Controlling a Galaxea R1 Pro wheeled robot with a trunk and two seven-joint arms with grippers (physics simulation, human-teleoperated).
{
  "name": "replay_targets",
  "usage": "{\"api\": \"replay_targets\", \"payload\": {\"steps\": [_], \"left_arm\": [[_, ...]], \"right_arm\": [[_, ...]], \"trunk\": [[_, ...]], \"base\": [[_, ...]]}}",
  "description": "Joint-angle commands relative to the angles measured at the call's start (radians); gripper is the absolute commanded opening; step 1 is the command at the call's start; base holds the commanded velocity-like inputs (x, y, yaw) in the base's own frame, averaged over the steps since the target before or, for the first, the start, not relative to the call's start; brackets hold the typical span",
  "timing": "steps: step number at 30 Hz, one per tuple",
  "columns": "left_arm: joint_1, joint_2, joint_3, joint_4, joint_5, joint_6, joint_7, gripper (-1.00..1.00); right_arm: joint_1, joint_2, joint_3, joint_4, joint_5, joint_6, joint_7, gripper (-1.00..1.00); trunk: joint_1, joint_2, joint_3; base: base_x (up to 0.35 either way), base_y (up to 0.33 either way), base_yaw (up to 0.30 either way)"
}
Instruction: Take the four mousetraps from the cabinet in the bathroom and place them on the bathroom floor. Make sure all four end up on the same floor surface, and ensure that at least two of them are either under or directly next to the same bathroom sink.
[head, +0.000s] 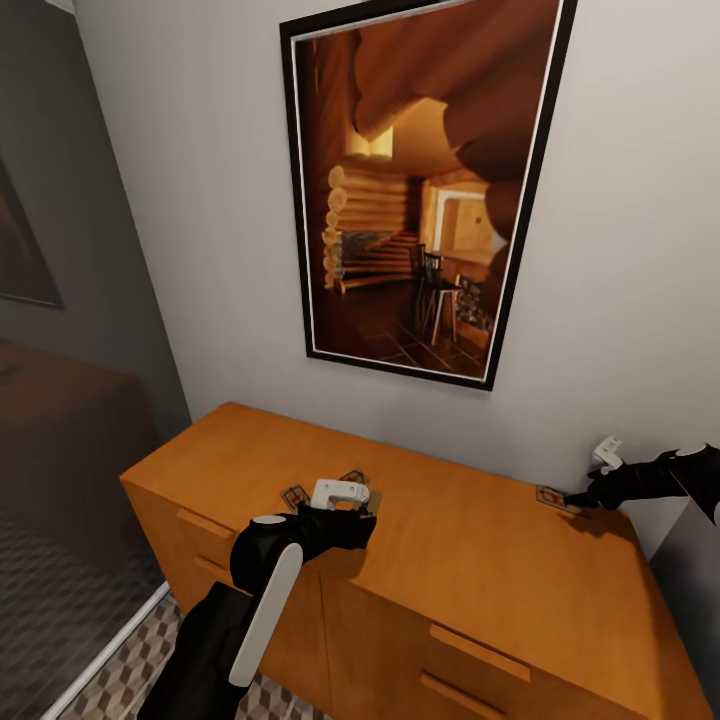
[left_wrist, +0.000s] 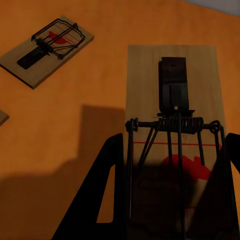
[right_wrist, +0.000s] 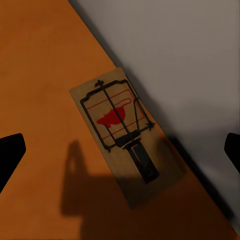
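Note:
The orange-brown cabinet stands against the wall with mousetraps on its top. In the left wrist view one mousetrap lies between the black fingers of my left gripper, which press its two long edges. A second mousetrap lies beside it. In the head view my left gripper sits low over mousetraps near the cabinet's middle. Another mousetrap lies by the wall at the right end. My right gripper hovers over it, open wide, with the fingertips far apart.
A large framed picture hangs on the wall above the cabinet. The cube-patterned bathroom floor shows at lower left, bordered by a white strip and a darker room beyond. A grey surface stands at the cabinet's right end.

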Motion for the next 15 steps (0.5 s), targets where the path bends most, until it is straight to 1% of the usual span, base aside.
{"api": "replay_targets", "payload": {"steps": [1, 2, 15], "left_arm": [[-0.001, 0.0, -0.001, -0.001, 0.009, 0.004, 0.01, -1.0], [-0.001, 0.0, -0.001, -0.001, 0.009, 0.004, 0.01, -1.0], [-0.001, 0.0, -0.001, -0.001, 0.009, 0.004, 0.01, -1.0]], "right_arm": [[-0.001, 0.0, -0.009, -0.001, 0.005, 0.007, 0.005, 1.0], [-0.001, 0.0, -0.009, -0.001, 0.005, 0.007, 0.005, 1.0], [-0.001, 0.0, -0.009, -0.001, 0.003, 0.006, 0.009, 1.0]], "trunk": [[0.004, -0.008, -0.005], [0.008, -0.015, -0.008], [0.008, -0.015, -0.008]], "base": [[0.0, 0.0, 0.0], [0.0, 0.0, 0.0], [0.0, 0.0, 0.0]]}}
